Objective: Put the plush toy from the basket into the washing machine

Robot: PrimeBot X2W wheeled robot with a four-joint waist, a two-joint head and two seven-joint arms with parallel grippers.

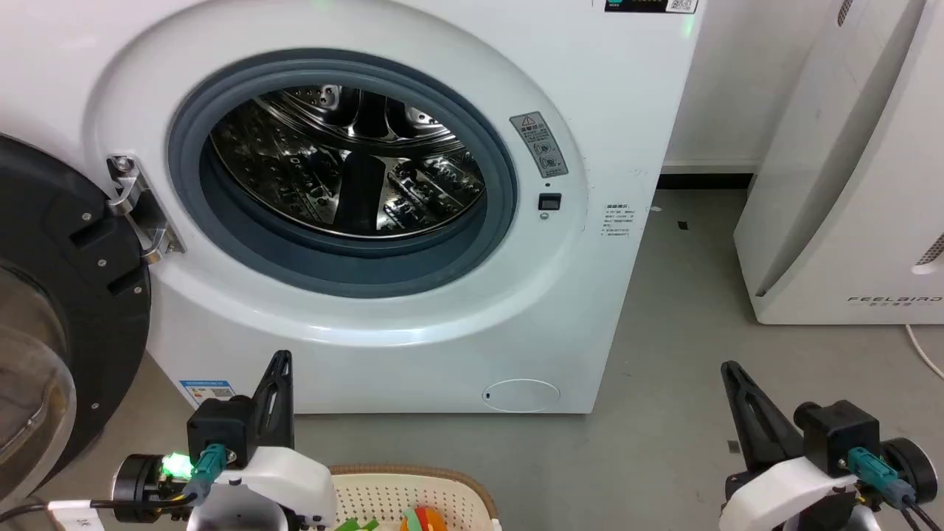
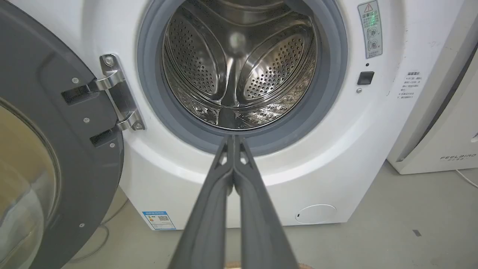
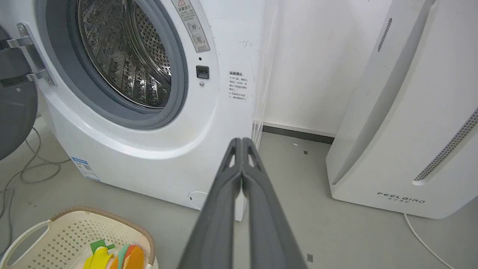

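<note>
Washer [image 1: 442, 354]: white, smooth front-loader. Its hinged door [image 1: 66, 243], black frame around round glass, stands open at the left on a metal hinge [image 1: 136, 206]. A grey rubber ring [image 1: 332, 276] surrounds the shiny, perforated steel drum [image 1: 346, 162]. A grey warning sticker [image 1: 540, 144] with a red triangle sits right of the ring; the small print [image 1: 618, 220] beyond it is too fine to read. A blue label [image 2: 158, 220] with a QR code is stuck low on the front.

Beside the washer stands a white curved appliance [image 1: 848, 184] lettered "FEELBIRD".

Basket [image 3: 112, 218]: cream perforated plastic with a brown woven-look rim, on the grey floor [image 1: 664, 442] before the washer. The toy [image 3: 112, 257], soft with orange, red, green and yellow layers, lies inside it.

Left gripper [image 1: 282, 361] and right gripper [image 1: 730, 366]: each has its two long dark fingers pressed together, empty, pointing toward the washer, the left just beside the basket.
</note>
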